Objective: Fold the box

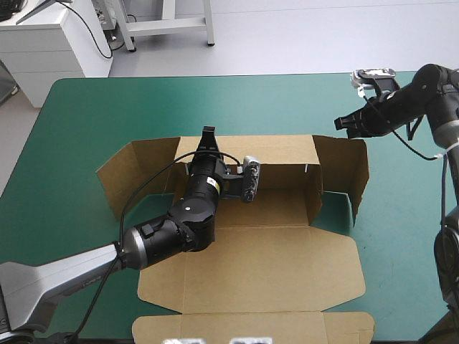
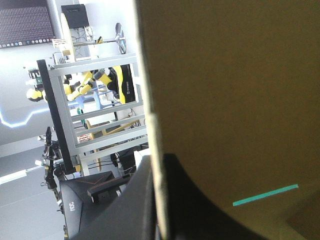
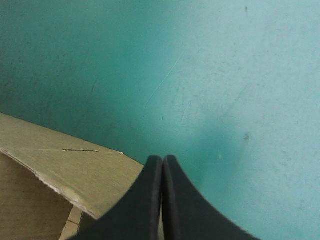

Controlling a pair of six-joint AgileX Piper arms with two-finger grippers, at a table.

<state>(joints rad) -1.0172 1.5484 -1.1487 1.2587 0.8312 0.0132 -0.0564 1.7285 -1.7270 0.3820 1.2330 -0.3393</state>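
The brown box point(image 1: 272, 265) lies mid-table as a cut sheet, its back wall point(image 1: 280, 150) and both end flaps point(image 1: 133, 172) raised and its lid panel point(image 1: 251, 326) flat toward the near edge. My left gripper point(image 1: 208, 133) reaches over the floor panel to the back wall's top edge. In the left wrist view the box point(image 2: 230, 100) fills the space ahead, and my left gripper point(image 2: 159, 167) is shut on its edge. My right gripper point(image 1: 340, 123) hovers shut just beyond the right end flap. The right wrist view shows that gripper point(image 3: 162, 162) over the cover, the box point(image 3: 60, 165) beside it.
Teal-green cover point(image 1: 86, 115) shows on the left, far and right sides of the box. The lid panel reaches the table's near edge. A white cabinet point(image 1: 50, 43) stands off the far left corner.
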